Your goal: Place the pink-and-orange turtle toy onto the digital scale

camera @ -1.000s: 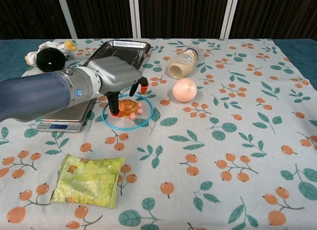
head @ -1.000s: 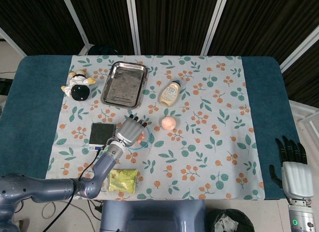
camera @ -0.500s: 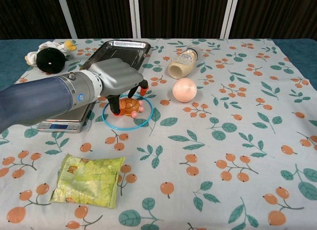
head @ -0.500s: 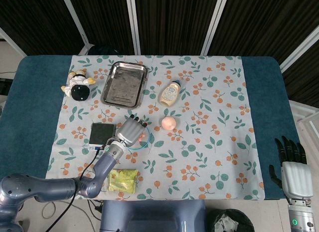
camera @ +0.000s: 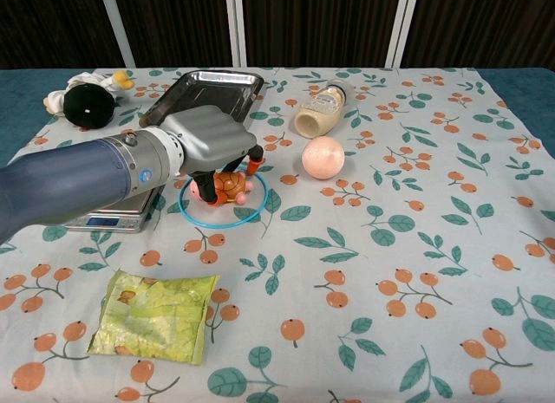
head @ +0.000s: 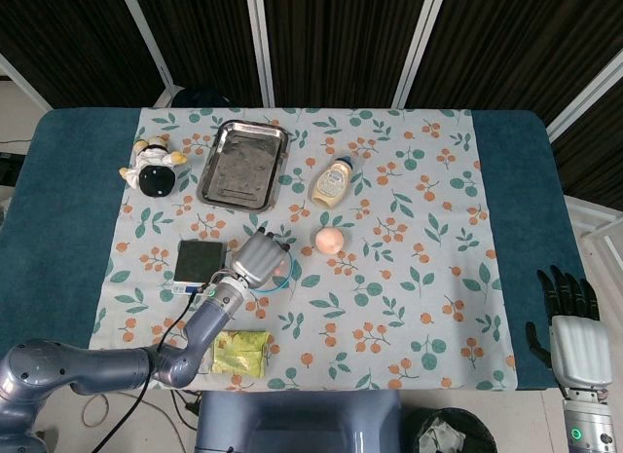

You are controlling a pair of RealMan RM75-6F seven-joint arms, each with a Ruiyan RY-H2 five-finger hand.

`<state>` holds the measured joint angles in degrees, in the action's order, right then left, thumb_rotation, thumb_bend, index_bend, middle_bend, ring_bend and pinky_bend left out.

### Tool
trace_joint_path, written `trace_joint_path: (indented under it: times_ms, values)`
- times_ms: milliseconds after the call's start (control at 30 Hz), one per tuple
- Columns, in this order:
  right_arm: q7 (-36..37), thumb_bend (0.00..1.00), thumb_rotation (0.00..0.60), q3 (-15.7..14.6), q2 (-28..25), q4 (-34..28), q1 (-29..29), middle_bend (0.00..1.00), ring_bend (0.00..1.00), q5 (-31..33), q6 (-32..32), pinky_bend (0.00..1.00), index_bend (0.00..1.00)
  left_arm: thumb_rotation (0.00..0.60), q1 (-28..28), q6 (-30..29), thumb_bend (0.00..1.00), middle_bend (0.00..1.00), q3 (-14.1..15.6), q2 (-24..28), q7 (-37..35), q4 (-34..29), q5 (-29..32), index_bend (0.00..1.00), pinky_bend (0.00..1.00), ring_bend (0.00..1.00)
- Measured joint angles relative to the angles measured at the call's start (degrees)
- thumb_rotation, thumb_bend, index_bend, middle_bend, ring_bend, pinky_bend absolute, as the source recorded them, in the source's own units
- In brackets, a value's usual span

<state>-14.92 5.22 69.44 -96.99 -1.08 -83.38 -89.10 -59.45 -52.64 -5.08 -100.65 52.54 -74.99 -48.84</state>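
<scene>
Head view: one look from above the tabletop (head: 506, 180), covered by a leaf-and-berry cloth.
Left hand (head: 257, 261): lies over the blue ring (head: 285, 278), fingers curled down; the toy under it is hidden from this camera.
Digital scale (head: 201, 261): dark square pan, at 9 o'clock from the left hand, just beside it.
Right hand (head: 576, 338): at the 4 o'clock corner, off the cloth, fingers straight and apart, holding nothing.
Metal tray (head: 243, 166): at 12 o'clock from the scale, well apart.
Plush toy (head: 153, 169): at 9 o'clock from the tray.
Bottle (head: 332, 183): lying on its side, at 3 o'clock from the tray.
Peach ball (head: 330, 240): at 6 o'clock from the bottle.
Green packet (head: 241, 354): at 6 o'clock from the left hand.

Chest view: low and close.
Left hand (camera: 211, 138): fingers bent down around the turtle toy (camera: 230, 185) — orange fingertips (camera: 253, 168) touch its sides; whether it is gripped firmly I cannot tell.
Turtle toy: orange shell with pink feet, inside the blue ring (camera: 221, 217); whether it rests on the cloth or is just clear of it I cannot tell; not on the scale.
Digital scale (camera: 108, 217): at 9 o'clock from the toy, mostly hidden behind the forearm.
Peach ball (camera: 323, 157): at 3 o'clock from the toy, apart.
Green packet (camera: 156, 315): flat, at 6 o'clock from the scale.
</scene>
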Motion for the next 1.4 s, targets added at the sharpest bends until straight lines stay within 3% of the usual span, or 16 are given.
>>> trace_joint_path:
  times_ms: [367, 567, 800, 1033, 1400]
  values:
    - [-0.01, 0.5, 0.6, -0.15, 0.01, -0.01, 0.0, 0.0, 0.01, -0.21, -0.01, 0.0, 0.01, 0.6, 0.56, -1.94, 0.31, 0.52, -0.61, 2.98, -0.83, -2.95, -1.34, 0.36, 0.38, 0.38]
    - [-0.31, 0.5, 0.6, -0.31, 0.14, -0.07, -0.09, 0.0, 0.01, -0.38, 0.17, 0.0, 0.01, 0.6, 2.27, -3.31, 0.31, 0.51, 0.42, 8.66, -2.1, -7.49, -3.38, 0.35, 0.38, 0.38]
    - [-1.05, 0.5, 0.6, -0.57, 0.43, -0.3, -0.14, 0.0, 0.01, -0.66, 0.25, 0.0, 0.01, 0.6, 6.38, -4.6, 0.31, 0.51, 3.49, 16.94, -9.09, -10.63, -9.09, 0.36, 0.38, 0.38]
    - [-2.11, 0.5, 0.6, -0.75, 1.0, -0.25, -0.36, 0.0, 0.01, -0.57, 0.72, 0.0, 0.01, 0.6, 9.76, -4.26, 0.31, 0.5, 6.09, 20.03, -18.05, -8.45, -14.71, 0.35, 0.38, 0.38]
    - [-2.23, 0.5, 0.6, -0.5, 1.16, -0.03, -0.36, 0.0, 0.01, -0.29, 0.49, 0.0, 0.01, 0.6, 11.58, -1.68, 0.3, 0.49, 8.19, 18.32, -24.81, -2.09, -21.47, 0.35, 0.37, 0.38]
